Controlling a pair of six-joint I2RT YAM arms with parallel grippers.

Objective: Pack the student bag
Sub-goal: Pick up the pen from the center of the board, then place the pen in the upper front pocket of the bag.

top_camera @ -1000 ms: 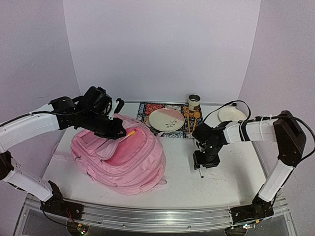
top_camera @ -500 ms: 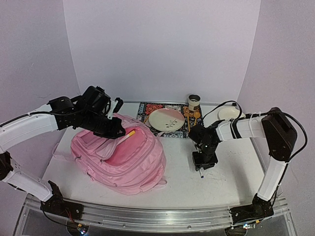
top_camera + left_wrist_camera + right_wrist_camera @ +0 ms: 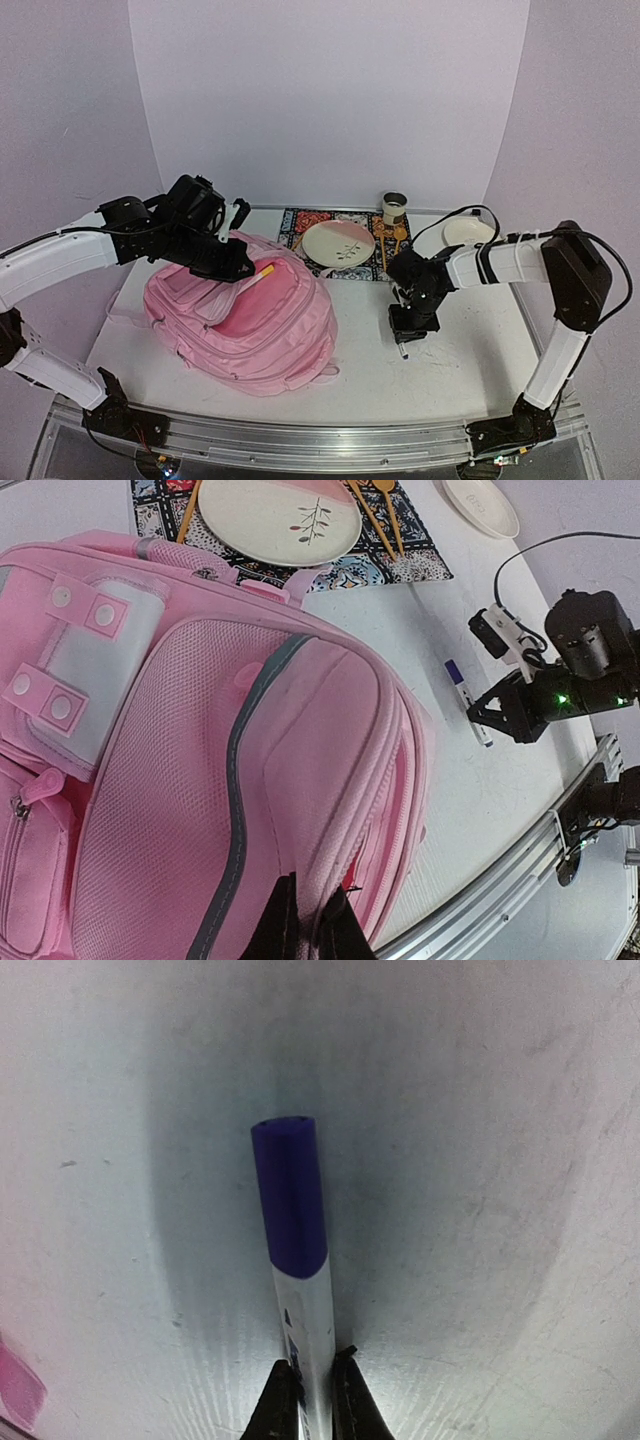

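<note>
The student bag (image 3: pixel 245 325) lies flat on the table's left half, pink, with a white patch (image 3: pixel 95 665) near its top. My left gripper (image 3: pixel 236 268) is shut on the fabric lip beside the bag's open zip (image 3: pixel 312 892), holding it up. A yellow stick (image 3: pixel 265 272) shows at that opening. On the table's right half lies a white marker with a purple cap (image 3: pixel 290 1200). My right gripper (image 3: pixel 313 1362) is shut on its white barrel, low against the table (image 3: pixel 403 338). The marker (image 3: pixel 465 695) also shows in the left wrist view.
At the back stands a patterned mat (image 3: pixel 300 222) with a pink-white plate (image 3: pixel 338 243), wooden utensils (image 3: pixel 392 240) and a cup (image 3: pixel 394 208). A small white dish (image 3: pixel 471 232) sits at the back right. The table's metal rail (image 3: pixel 320 440) runs along the near edge.
My right gripper has closed on the marker and its arm has shifted a little to the left. The left arm and the bag have stayed put.
</note>
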